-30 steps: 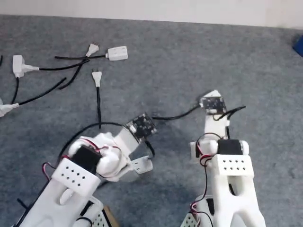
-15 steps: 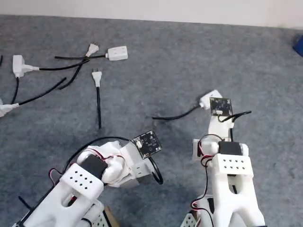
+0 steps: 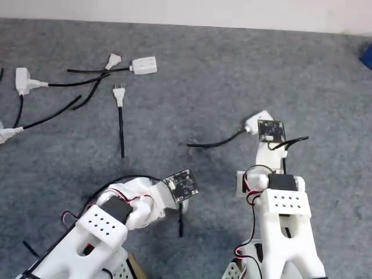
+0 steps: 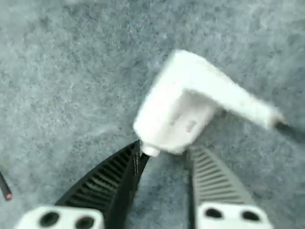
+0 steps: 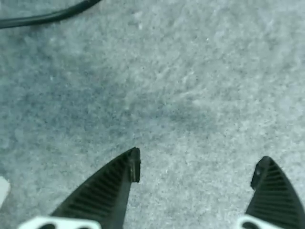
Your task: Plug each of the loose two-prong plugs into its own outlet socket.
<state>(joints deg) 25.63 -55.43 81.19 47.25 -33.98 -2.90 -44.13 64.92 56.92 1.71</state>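
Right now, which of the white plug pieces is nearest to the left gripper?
The white piece just off the left gripper's fingertips. The loose plug and the socket block lie far across the mat.

A grey carpet (image 3: 192, 93) (pale strip (image 3: 186, 10) along its far edge) has a blue object (image 3: 367, 56) at its side.
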